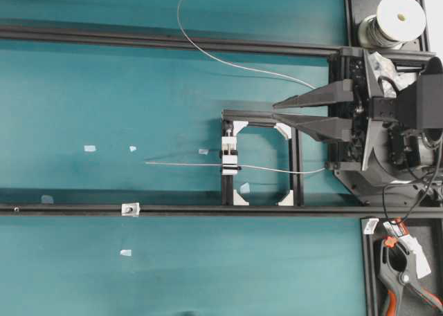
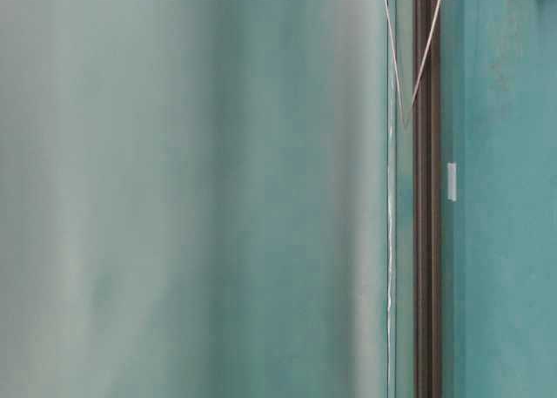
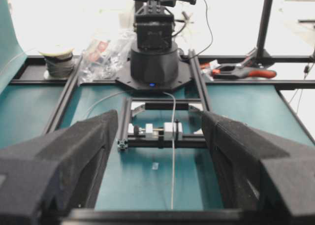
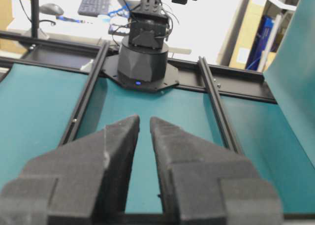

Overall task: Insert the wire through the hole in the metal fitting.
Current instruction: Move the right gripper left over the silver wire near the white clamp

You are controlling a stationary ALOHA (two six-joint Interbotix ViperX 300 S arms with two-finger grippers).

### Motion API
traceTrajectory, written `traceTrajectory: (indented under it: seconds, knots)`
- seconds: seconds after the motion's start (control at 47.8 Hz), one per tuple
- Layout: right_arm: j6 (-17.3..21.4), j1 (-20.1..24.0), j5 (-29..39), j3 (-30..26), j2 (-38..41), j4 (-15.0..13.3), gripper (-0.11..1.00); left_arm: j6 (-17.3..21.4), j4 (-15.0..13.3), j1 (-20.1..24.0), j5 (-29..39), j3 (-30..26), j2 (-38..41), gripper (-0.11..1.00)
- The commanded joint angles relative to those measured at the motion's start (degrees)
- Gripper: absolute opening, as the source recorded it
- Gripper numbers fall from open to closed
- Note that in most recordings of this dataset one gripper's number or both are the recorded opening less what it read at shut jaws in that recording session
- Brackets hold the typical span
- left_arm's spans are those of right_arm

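Black padded fingers [image 3: 74,156] fill the foreground: the left gripper [image 3: 160,116] is spread wide, nothing between its jaws. Straight ahead of it runs the wire [image 3: 173,151], hair-thin and silver-grey, its straight free end pointing back between the fingers. Just past the fingertips, the wire passes through the white clamp block [image 3: 172,130] on a black frame [image 3: 162,106]. Opposite, the right gripper [image 1: 275,111] hovers over that frame, jaws only narrowly parted, gripping nothing. The wire loops behind it up to the white-capped spool [image 1: 398,19]. Well beyond its tips, the metal fitting [image 1: 129,208], tiny and shiny, sits on a black rail [image 1: 277,209], apart from the wire's tip.
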Motion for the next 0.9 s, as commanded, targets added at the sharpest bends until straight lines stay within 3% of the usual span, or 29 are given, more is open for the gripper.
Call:
traceTrajectory:
  seconds: [0.0, 0.042, 0.146, 0.23, 0.314, 0.502, 0.627, 0.732, 0.794, 0.878]
  knots:
    - [0.6, 0.0, -0.7, -1.0, 0.4, 0.0, 0.24, -0.6, -2.6, 0.4, -0.1, -1.1, 0.5, 0.24]
    - [1.0, -0.1, -1.0, -0.4, 0.4, 0.0, 0.22, -0.6, -2.6, 0.4, 0.0, -1.1, 0.7, 0.22]
    - [2.8, 0.0, -1.0, -0.3, 0.7, 0.0, 0.02, -0.5, -2.6, 0.4, 0.0, -1.2, 0.7, 0.02]
    - [5.4, 0.0, -0.4, -0.4, 1.0, 0.0, -0.03, -0.1, -2.5, 0.2, 0.1, -1.3, 1.0, -0.07]
    - [7.5, 0.0, 0.5, -0.5, 1.8, 0.0, -0.03, 0.3, -2.4, 0.1, 0.3, -1.5, 1.3, -0.1]
    - [8.2, 0.0, 0.9, -1.1, 4.4, 0.0, -0.03, 0.4, -2.4, 0.3, 0.3, -1.7, 4.1, -0.08]
    - [8.2, 0.0, 0.8, -1.9, 6.9, 0.0, -0.03, 0.4, -2.3, 0.4, 0.3, -2.2, 8.0, 0.04]
    - [8.2, 0.0, 0.8, -2.9, 8.9, 0.0, -0.01, 0.4, -2.3, 0.4, 0.2, -2.6, 10.5, 0.25]
    - [8.2, 0.0, 0.7, -3.2, 9.8, 0.0, 0.07, 0.5, -2.3, 0.4, 0.1, -2.5, 11.2, 0.44]
    - [8.2, 0.0, 0.7, -3.5, 11.0, 0.0, 0.27, 1.1, -2.3, 0.4, -0.2, -2.3, 11.9, 0.68]
